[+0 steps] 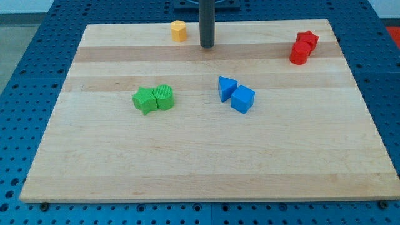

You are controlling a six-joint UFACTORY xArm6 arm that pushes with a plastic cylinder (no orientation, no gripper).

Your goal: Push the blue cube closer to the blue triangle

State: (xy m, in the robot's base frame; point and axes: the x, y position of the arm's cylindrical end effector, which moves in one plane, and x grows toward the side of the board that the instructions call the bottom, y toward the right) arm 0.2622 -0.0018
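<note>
The blue cube [243, 99] lies on the wooden board [206, 162] right of centre. The blue triangle [227, 87] sits just to its upper left, touching it or nearly so. My tip [207, 45] is at the view's top, near the board's far edge, well above both blue blocks and apart from them. It stands just right of a yellow block [179, 30].
Two green blocks [154, 99] sit together left of centre, one star-like and one rounded. Two red blocks [303, 47] sit together at the top right. The board lies on a blue perforated table [25, 75].
</note>
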